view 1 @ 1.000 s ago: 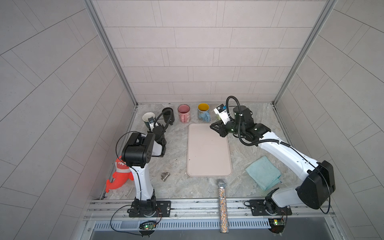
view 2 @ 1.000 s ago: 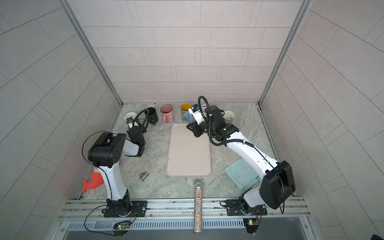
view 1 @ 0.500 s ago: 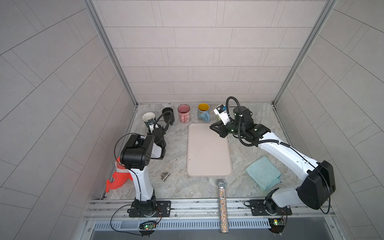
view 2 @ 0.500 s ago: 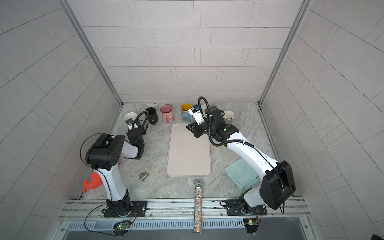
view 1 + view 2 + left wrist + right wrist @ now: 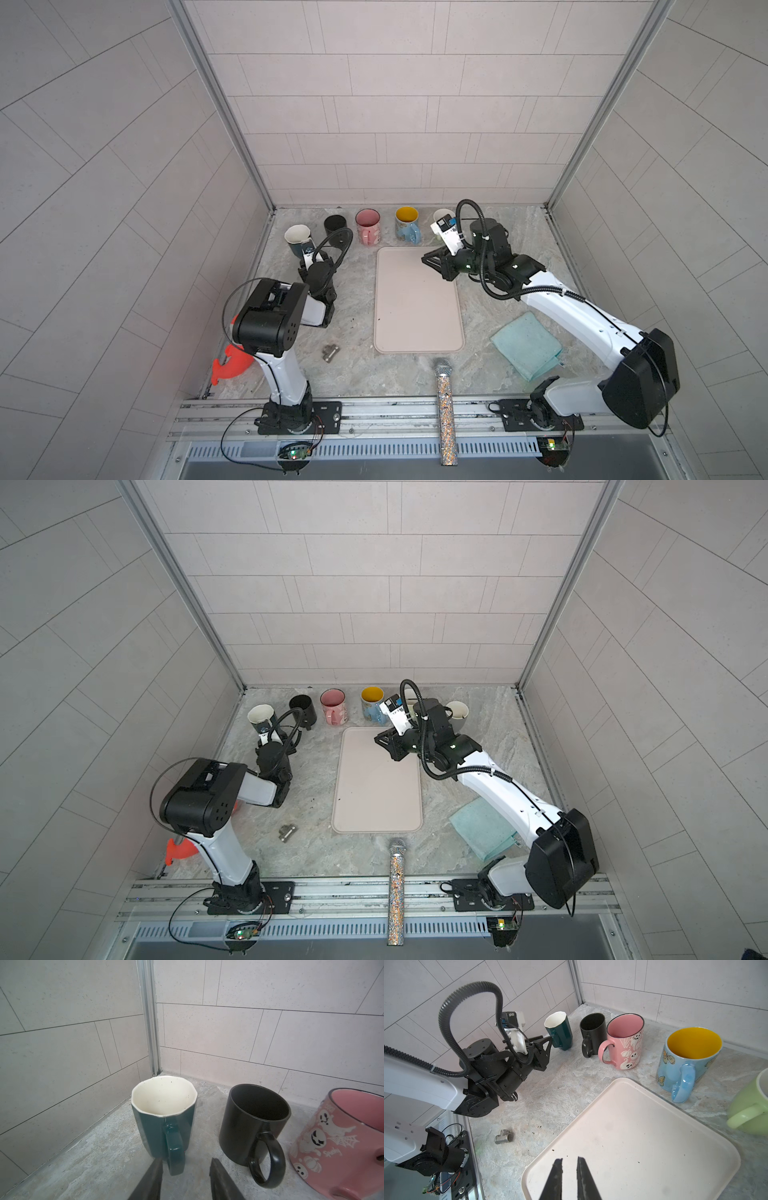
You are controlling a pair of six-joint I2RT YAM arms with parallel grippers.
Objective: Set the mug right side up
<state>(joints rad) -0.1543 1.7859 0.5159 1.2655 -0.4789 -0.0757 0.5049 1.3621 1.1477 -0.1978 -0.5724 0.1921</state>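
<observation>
Left gripper (image 5: pixel 186 1160) fingers spread, teal mug (image 5: pixel 162 1126) upright just ahead (cream inside, mouth up), handle between the tips. Right gripper (image 5: pixel 569 1159) fingers nearly pressed together, pinching nothing, above tray (image 5: pixel 633 1136).

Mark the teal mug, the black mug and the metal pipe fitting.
teal mug (image 5: pixel 151 1134): left wrist view, on its teal outer wall.
black mug (image 5: pixel 239 1136): left wrist view, on its outer wall.
metal pipe fitting (image 5: pixel 504 1137): right wrist view, on its middle body.
</observation>
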